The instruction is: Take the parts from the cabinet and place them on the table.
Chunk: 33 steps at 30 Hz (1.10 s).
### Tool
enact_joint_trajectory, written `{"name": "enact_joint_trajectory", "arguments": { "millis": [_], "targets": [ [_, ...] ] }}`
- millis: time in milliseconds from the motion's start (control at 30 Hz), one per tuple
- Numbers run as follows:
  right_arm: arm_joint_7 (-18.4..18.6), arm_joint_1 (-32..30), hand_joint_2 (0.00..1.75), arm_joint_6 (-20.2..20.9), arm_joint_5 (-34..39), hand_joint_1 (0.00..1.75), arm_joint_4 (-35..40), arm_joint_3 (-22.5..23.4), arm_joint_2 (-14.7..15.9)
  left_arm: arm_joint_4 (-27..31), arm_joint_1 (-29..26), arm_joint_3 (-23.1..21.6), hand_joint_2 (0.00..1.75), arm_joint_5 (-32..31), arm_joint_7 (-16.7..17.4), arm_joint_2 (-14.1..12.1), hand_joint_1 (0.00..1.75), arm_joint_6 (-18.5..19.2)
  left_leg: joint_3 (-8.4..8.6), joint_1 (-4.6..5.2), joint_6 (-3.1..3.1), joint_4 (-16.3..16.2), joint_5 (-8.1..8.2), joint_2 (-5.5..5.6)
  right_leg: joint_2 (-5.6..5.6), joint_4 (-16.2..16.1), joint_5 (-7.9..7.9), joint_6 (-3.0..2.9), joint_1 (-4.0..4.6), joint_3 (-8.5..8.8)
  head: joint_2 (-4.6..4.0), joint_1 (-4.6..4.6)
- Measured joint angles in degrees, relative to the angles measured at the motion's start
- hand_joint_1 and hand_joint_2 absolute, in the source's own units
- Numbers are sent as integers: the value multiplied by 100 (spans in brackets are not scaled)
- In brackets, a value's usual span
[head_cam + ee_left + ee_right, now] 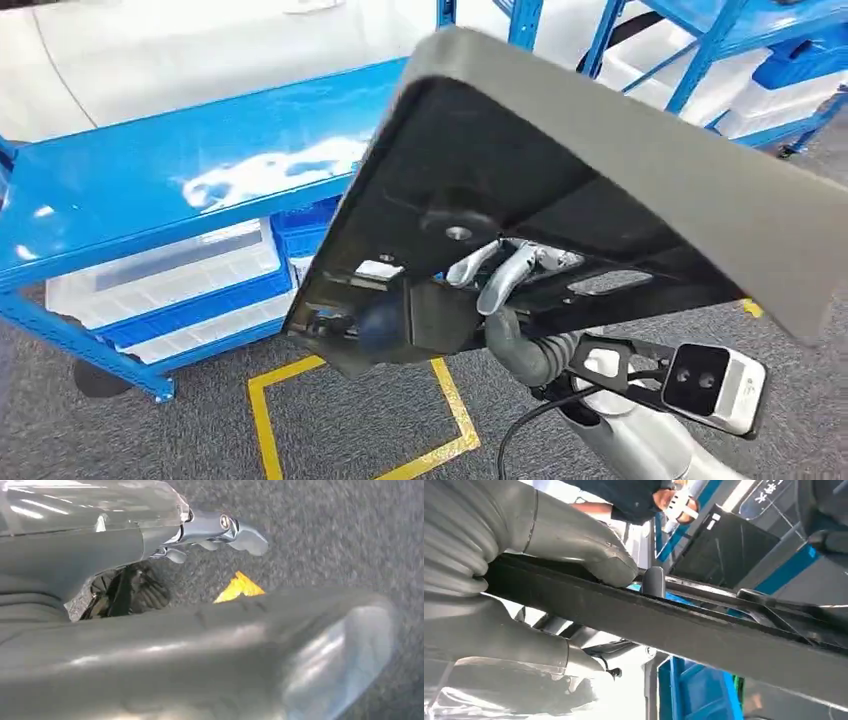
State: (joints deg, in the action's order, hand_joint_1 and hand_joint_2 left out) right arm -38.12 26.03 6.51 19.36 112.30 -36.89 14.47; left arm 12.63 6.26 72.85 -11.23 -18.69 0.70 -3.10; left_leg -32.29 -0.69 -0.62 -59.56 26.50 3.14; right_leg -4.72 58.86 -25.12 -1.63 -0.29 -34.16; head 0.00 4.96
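Gripped only at 1 edge by the right hand [505, 275], the large tilted panel [600, 180] above the blue shelf [150, 180] could slip or twist loose; the left hand's [215, 532] grip cannot be told.

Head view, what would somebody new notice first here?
A big dark panel part with a grey face fills the middle, tilted in the air and gripped along its lower edge by the right robot hand. Behind it stands a bright blue shelf rack, and yellow floor tape marks the grey carpet below.
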Motion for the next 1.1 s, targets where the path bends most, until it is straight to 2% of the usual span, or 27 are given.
{"name": "enact_joint_trajectory", "arguments": {
  "millis": [33, 67, 133, 167, 200, 233, 300, 333, 367, 400, 467, 500, 533, 633, 667, 700, 733, 767, 800, 833, 867, 900, 967, 1000, 1033, 1067, 1100],
  "targets": [
    [-9, 5, 175, 11, -9, 175, 2, 20, 7, 0, 0, 0, 0, 0, 0, 4, 0, -4, 57, -10, 11, 135, 36, 78, -64, 30, 10, 46, 26, -35, 0, 0],
    [-11, -10, 175, 15, -17, 175, 2, 28, 7, 0, 8, -2, 0, -31, 9, 9, 0, -11, 66, 8, 8, 121, 45, 19, -102, 17, 39, 92, -3, -75, 0, 2],
    [-7, -33, 175, 50, -59, 175, 15, 54, 11, 0, 28, -2, 0, -64, 24, 17, 0, -37, 61, 32, 57, 156, 18, -63, -220, -25, 86, 175, -33, -93, 0, 0],
    [-4, -42, 175, 66, -94, 175, 33, 61, 11, -2, 34, -2, 0, -59, 42, 51, 0, -44, 91, -56, 108, 248, -44, -142, -217, -17, 75, 210, 0, -100, 0, 2],
    [-2, -69, 175, 70, -125, 175, 57, 74, 11, 0, 32, -2, 0, -55, 52, 68, 0, -48, 110, -39, 130, 286, -65, -208, 72, 93, -23, 226, 20, -147, 0, 0],
    [0, -73, 175, 72, -162, 175, 61, 74, 11, 0, 17, -2, 0, -61, 59, 70, 0, -50, 109, -36, 175, 293, -70, -270, 285, 394, -241, 248, 11, -291, 0, 0],
    [0, -145, 175, 72, -199, 175, 61, 74, 11, 0, -12, -2, 0, -61, 79, 79, 0, -52, 97, -23, 179, 290, -66, -403, 411, 1300, -664, 286, -29, -717, 0, 0],
    [-2, -186, 175, 72, -205, 175, 61, 74, 11, 0, -14, -2, 0, -61, 83, 81, 0, -50, 90, -23, 177, 289, -64, -467, 418, 1623, -753, 307, -48, -870, 0, 0],
    [-4, -228, 175, 72, -223, 175, 61, 76, 11, 0, -16, 0, 0, -59, 103, 83, 0, -46, 91, -24, 176, 288, -63, -533, 432, 1683, -699, 329, -69, -897, 0, 0],
    [-9, -265, 175, 79, -256, 175, 61, 90, 15, 0, -18, -2, 0, -59, 114, 92, 0, -26, 93, -24, 166, 287, -56, -596, 453, 1461, -528, 341, -86, -779, 0, 0],
    [-74, -342, 175, 144, -328, 175, 74, 124, 15, 0, -15, -2, 0, -59, 151, 116, 0, 33, 108, -24, 129, 270, -32, -697, 607, 484, -79, 335, -98, -241, 0, 0],
    [-107, -380, 175, 190, -359, 175, 87, 151, 17, 0, -17, -2, 0, -59, 166, 129, 0, 57, 119, -18, 100, 248, -14, -733, 809, 30, 23, 312, -87, 12, 0, 0],
    [-129, -413, 175, 210, -376, 175, 92, 175, 17, 0, -23, -2, 0, -59, 177, 136, 0, 65, 108, 33, 54, 222, 14, -773, 864, -42, -34, 250, -15, 23, 0, 0],
    [-177, -557, 175, 403, -378, 175, 94, 280, 44, 0, -46, -2, 0, -61, 195, 157, 0, 50, 150, 25, -43, 245, 22, -925, 654, -27, -20, 148, 11, -26, 0, 0],
    [-177, -625, 175, 508, -376, 175, 94, 326, 59, 0, -43, 0, 0, -61, 190, 175, 0, 35, 169, 20, -78, 239, 45, -969, 597, -70, 6, 102, -31, -16, 0, 0],
    [-177, -716, 175, 644, -389, 175, 92, 412, 72, 0, -46, 0, 0, -61, 171, 192, 0, 9, 146, -16, -120, 162, 139, -768, 563, -92, 26, 75, -53, 7, 0, 2],
    [-179, -794, 175, 779, -413, 175, 90, 486, 74, 0, -74, 2, 0, -61, 144, 217, 0, -7, 39, -21, -124, -84, 338, -570, 515, -94, 31, 42, -56, 1, 0, 0],
    [-179, -971, 175, 1056, -483, 175, 96, 626, 72, 0, -116, 11, 0, -61, 70, 234, 0, -11, -165, -23, -128, -557, 611, -462, 464, -94, 36, 27, -52, -3, 0, 0],
    [-181, -1245, 175, 1326, -536, 175, 138, 816, 72, 0, -158, 15, 0, -81, 19, 243, 0, -11, -391, -21, -134, -1066, 843, -408, 420, -93, 31, 19, -37, -3, 0, 2],
    [-181, -1512, 175, 1577, -571, 175, 177, 1019, 72, 0, -198, 20, 0, -81, -11, 251, 0, -11, -571, -20, -135, -1460, 974, -383, 371, -84, 28, 15, -23, -7, 0, 0],
    [-181, -1734, 175, 1868, -581, 175, 216, 1238, 70, 0, -248, 22, 0, -81, -31, 269, 0, -11, -656, -20, -125, -1636, 962, -378, 301, -70, 27, 13, -18, -14, 0, 0],
    [-181, -1873, 175, 2123, -581, 175, 249, 1452, 61, 0, -271, 24, 0, -79, -41, 278, 0, -15, -598, -20, -110, -1497, 811, -375, 221, -59, 26, 14, -17, -16, 0, 2],
    [-181, -2130, 175, 2552, -612, 175, 321, 1857, -30, 0, -285, 30, 0, 2, -55, 293, 0, -22, -177, -23, -65, -593, 279, -307, 66, -35, 19, 24, -17, -9, 0, 2],
    [-181, -2236, 175, 2633, -632, 175, 347, 2010, -91, 0, -288, 35, 0, 0, -63, 293, 0, -26, 51, -23, -33, -86, 56, -115, 2, -20, 16, 33, -21, -18, 0, 2],
    [-183, -2292, 175, 2658, -640, 175, 350, 2088, -128, 0, -284, 42, 0, 0, -63, 293, 0, -33, 111, -32, 3, 69, 139, 143, -35, -7, 18, 52, -20, -31, 0, 0],
    [-179, -2308, 175, 2654, -668, 175, 348, 2151, -160, 0, -284, 52, 0, -17, -79, 297, 0, -33, 115, -35, -12, 161, 131, 137, -127, 19, 31, 102, -20, -74, 0, 2],
    [-179, -2314, 175, 2632, -682, 175, 347, 2170, -199, 0, -287, 63, 0, -72, -85, 299, 0, -35, 115, 2, 6, 150, 125, 62, -204, 3, 59, 157, -51, -101, 0, 0]
  ]
}}
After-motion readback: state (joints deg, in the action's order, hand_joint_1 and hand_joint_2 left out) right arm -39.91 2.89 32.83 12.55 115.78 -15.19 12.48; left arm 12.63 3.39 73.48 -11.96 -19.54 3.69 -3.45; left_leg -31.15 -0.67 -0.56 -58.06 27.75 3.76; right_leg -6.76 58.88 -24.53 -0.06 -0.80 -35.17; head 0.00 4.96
